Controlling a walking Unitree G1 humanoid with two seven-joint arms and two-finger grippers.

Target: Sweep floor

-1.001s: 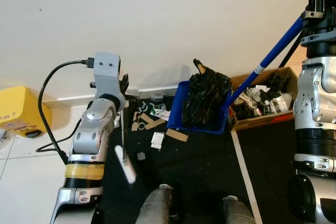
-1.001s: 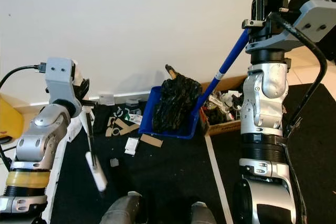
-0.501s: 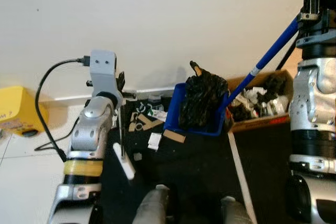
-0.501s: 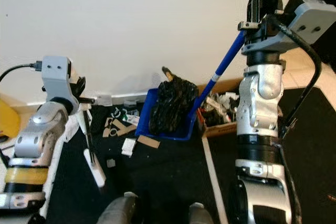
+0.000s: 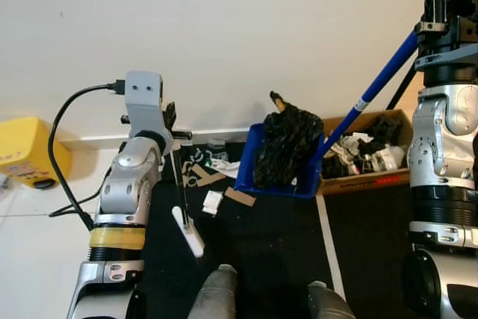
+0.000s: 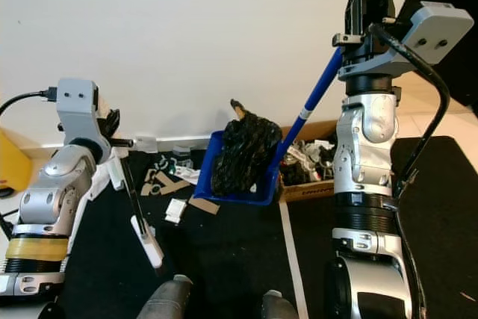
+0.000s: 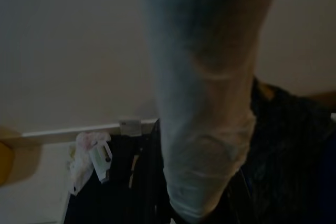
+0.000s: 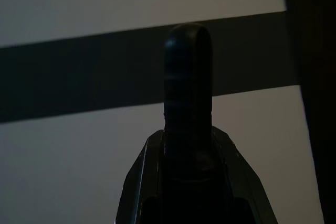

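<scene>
Right gripper clamped on a loaded dustpan, left gripper clamped on a brush; scraps remain unswept.

a yellow bin sits on the pale tile at the far left, by the white wall. a black cable loops in front of it. at the right, a cardboard box stuffed with black and white junk stands against the wall on the black mat. a white tape line runs along the mat beside the box.
</scene>
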